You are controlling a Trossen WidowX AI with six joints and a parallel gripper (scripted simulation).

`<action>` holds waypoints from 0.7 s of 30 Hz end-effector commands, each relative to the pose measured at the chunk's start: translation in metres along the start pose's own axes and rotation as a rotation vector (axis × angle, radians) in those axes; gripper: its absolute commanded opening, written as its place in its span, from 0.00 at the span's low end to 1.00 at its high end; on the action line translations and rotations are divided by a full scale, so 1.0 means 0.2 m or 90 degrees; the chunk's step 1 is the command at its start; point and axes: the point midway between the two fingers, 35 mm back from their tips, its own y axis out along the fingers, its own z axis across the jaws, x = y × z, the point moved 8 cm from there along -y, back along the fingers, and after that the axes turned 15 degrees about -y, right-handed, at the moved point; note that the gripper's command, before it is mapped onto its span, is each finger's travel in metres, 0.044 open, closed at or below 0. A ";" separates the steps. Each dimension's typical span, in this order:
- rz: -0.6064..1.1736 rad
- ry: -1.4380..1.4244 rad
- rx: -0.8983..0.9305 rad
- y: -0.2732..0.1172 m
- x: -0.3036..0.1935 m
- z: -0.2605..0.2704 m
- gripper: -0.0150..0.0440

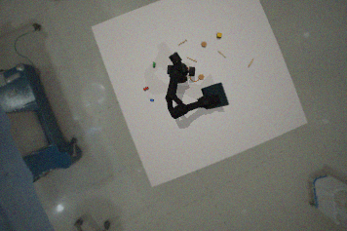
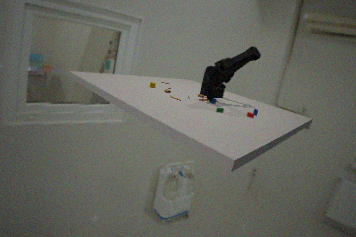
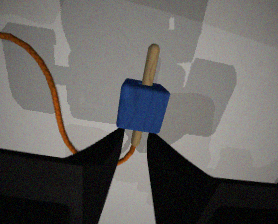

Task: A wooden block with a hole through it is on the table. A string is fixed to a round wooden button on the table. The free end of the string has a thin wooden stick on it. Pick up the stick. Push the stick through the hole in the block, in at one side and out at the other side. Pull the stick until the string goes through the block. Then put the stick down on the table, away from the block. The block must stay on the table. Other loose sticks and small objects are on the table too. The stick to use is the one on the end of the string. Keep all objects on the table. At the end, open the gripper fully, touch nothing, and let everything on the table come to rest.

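Your wrist view reveals what the arm [image 1: 172,91] [image 2: 214,82] hides from the top: the smooth, round-tipped wooden stick [image 3: 151,67] runs through the blue block [image 3: 143,106] [image 2: 213,101], long axis towards twelve-thirty. Orange string [image 3: 56,102] curves off towards ten. Your gripper [image 3: 136,134] stands slightly spread.

Wrist view close, top distant.

No texts, labels, brands, numbers or signs can be read anywhere.

White table [image 1: 263,113] [image 2: 200,126]; yellow block [image 1: 219,35] [image 2: 152,85], loose sticks on top.
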 end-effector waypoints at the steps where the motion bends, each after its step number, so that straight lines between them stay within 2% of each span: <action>1: 0.000 -0.001 0.000 -0.01 0.00 0.00 0.46; 7: 0.000 0.000 0.003 -0.39 -0.01 0.00 0.46; 15: 0.007 0.013 0.006 -0.38 -0.01 0.01 0.46; 21: 0.006 0.335 0.004 -0.38 0.03 -0.01 0.46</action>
